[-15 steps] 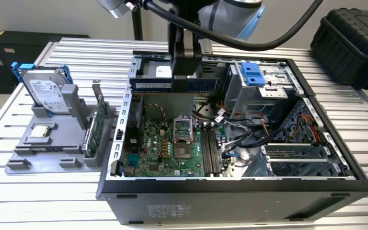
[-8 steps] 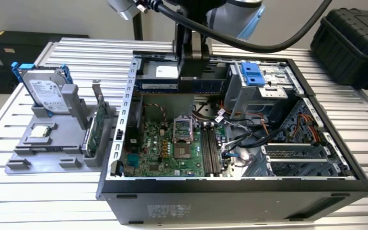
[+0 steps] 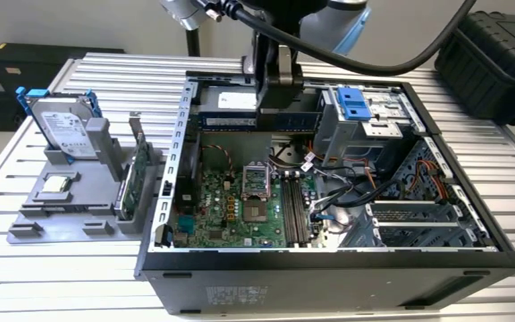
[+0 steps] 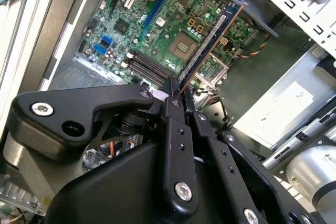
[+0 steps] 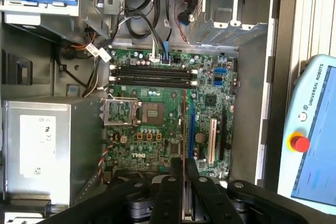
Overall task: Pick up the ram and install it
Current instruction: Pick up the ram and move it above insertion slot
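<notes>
On the exterior view's left, a gray holder (image 3: 34, 201) sits on the bench (image 3: 25, 268). A hard drive (image 3: 61, 127) stands up in it. A small square silver chip (image 3: 56, 184) lies flat in front of the drive. A green card (image 3: 137, 178) stands on its edge at the holder's side, next to the computer.

In the middle is a big black computer case (image 3: 329, 275), open on top. You can see the green motherboard (image 3: 231, 208) down inside it.

The gripper (image 3: 273, 107) hangs over the back part of the case. It is squeezed tight on the ram (image 3: 226, 121), a long thin blue-green stick held by its middle, with both ends poking out. In the second wrist view the gripper (image 4: 178, 88) pinches one long edge of the ram (image 4: 210, 38), and the stick points away over the board. In the first wrist view the ram (image 5: 184, 124) looks like a thin line (you see it edge on). The long dark slots (image 5: 152, 74) are farther along the board, apart from the ram.

On the exterior view's right, a black box (image 3: 499, 54) sits behind the case.
</notes>
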`<move>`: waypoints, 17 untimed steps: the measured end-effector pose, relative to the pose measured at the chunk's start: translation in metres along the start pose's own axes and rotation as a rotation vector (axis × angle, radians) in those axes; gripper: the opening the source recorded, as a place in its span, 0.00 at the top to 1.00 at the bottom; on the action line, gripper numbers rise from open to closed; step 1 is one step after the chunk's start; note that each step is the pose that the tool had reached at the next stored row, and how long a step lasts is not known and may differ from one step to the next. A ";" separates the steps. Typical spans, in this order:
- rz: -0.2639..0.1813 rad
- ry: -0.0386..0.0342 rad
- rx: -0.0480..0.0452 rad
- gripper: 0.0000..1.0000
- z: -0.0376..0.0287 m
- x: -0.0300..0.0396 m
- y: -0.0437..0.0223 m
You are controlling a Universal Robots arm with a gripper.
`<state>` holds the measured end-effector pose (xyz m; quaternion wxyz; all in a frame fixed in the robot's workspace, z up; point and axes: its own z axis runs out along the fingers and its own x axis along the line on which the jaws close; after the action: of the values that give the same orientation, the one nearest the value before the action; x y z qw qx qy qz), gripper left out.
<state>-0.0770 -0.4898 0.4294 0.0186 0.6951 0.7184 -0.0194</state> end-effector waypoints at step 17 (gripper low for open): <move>0.000 0.0000 0.0000 1.00 0.0023 -0.0004 0.0167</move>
<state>-0.0604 -0.4898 0.4271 0.0186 0.6951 0.7184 -0.0194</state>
